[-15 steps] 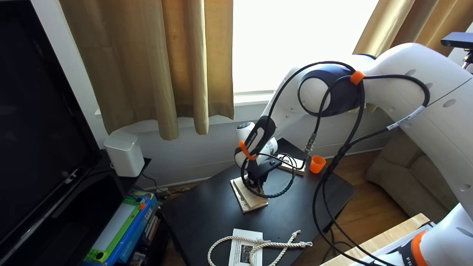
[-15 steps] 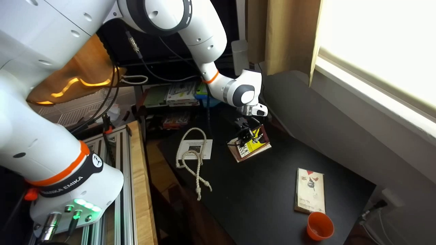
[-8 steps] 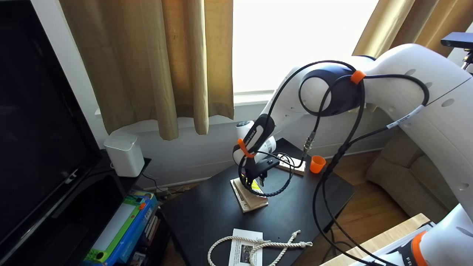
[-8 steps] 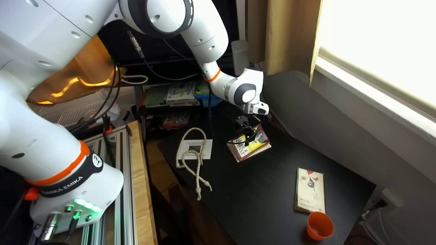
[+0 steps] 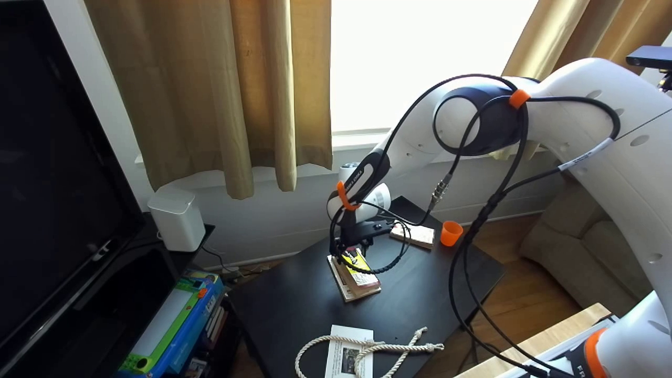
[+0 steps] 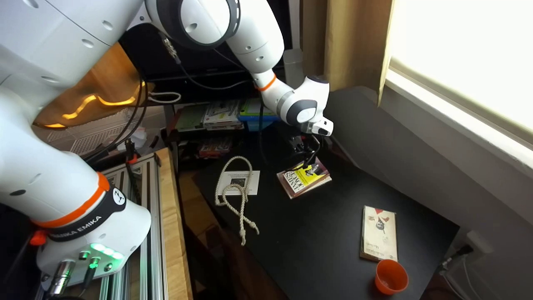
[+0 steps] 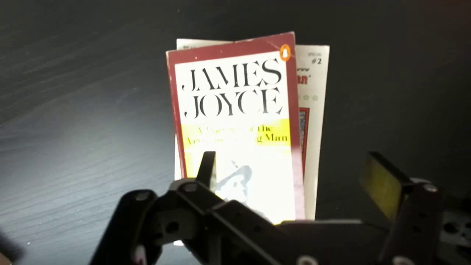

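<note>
James Joyce's paperback (image 7: 232, 121) lies face up on the dark worktop (image 7: 73, 154), stacked slightly askew on a pale book (image 7: 315, 129) that sticks out past its top and one long side. Your pincer (image 7: 291, 154) hangs above the pair, fingers wide apart, nothing held between them. In the wrist view one fingertip overlaps the cover while the other stands out past the lower book's edge, so you look off-centre; how high you are is hard to judge.

Expect the paperback to be light and rather floppy. Its cover shines, so it will likely slide easily, both against your fingers and over the book below, and thin card like that may crease if pushed at a corner. You would do best to take it across its width, near the middle of the long edges, where the spine gives one finger something stiff to press on. Squeeze gently, as a hard grip could bow the cover or fan the pages. Watch the jutting side of the pale book: a finger set too low there would probably catch both.

Also on the worktop, in both exterior views, you have another book (image 6: 379, 233) with a drawing on its cover beside an orange cup (image 6: 391, 275), and a pale rope (image 5: 408, 348) lying over a white sheet (image 5: 336, 357).
</note>
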You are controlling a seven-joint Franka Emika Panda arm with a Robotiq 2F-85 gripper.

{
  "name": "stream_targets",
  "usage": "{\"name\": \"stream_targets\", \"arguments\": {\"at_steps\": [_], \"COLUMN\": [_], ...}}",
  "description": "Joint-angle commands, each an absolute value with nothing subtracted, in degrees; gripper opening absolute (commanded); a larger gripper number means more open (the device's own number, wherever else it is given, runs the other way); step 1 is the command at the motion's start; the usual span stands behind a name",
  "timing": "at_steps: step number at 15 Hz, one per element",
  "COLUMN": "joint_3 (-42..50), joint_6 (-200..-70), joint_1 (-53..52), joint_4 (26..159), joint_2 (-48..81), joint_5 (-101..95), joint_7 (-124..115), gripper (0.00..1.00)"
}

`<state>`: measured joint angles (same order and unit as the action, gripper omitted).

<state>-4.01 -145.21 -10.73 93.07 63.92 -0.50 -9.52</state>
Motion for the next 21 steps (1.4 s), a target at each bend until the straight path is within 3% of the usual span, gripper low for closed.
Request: {"name": "stream_targets", "arguments": {"at_steps": [1,5,14,21], "joint_3": [-2.78,-2.30,-1.41,10.77], "joint_6": [-149.71,-155.43,-153.39,-152.01], "joint_1": [-9.14,-5.12,-4.43,-8.84], "joint_4": [97.07,100.14,96.11,88.32], "joint_2": [60.66,58.42,60.57,66.22], "joint_5": [1.22,5.87,6.32,2.77], "joint_7": [-10.13,-12.70,-12.71,-20.75], "gripper": [1.00,1.00,1.00,1.00]}}
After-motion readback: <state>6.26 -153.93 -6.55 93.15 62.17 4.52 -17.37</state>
